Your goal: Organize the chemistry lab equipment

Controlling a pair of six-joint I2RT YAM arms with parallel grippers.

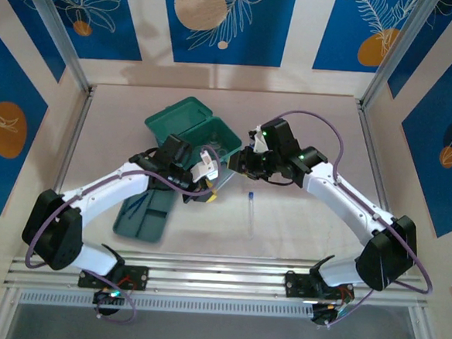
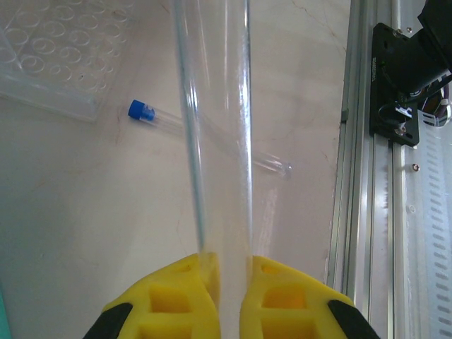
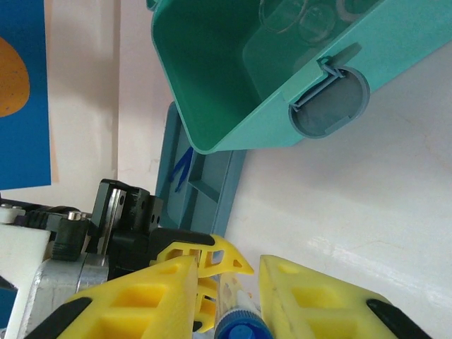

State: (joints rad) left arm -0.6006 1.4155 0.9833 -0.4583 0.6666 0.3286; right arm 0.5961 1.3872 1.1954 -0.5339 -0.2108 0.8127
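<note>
While the left gripper [image 2: 229, 263] pinched the clear tube [image 2: 212, 106] and the right gripper [image 3: 227, 267] stood narrow, hold uncertain, around its blue cap [image 3: 244, 330], early release could drop it.

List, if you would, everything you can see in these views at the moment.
teal hinged case: one, teal, open, middle of the table towards the far side.
clear glassware: count unclear, clear, inside the case.
divided tray: one, dark green, left side, nearer than the case.
tweezers: one, blue, in the tray.
capped tubes: two, clear with blue caps; loose tube lying on the table, held tube off the table.
well plate: one, clear, on the table.
left gripper: yellow fingers, shut on the held tube.
right gripper: yellow fingers either side of that tube's blue cap.
</note>
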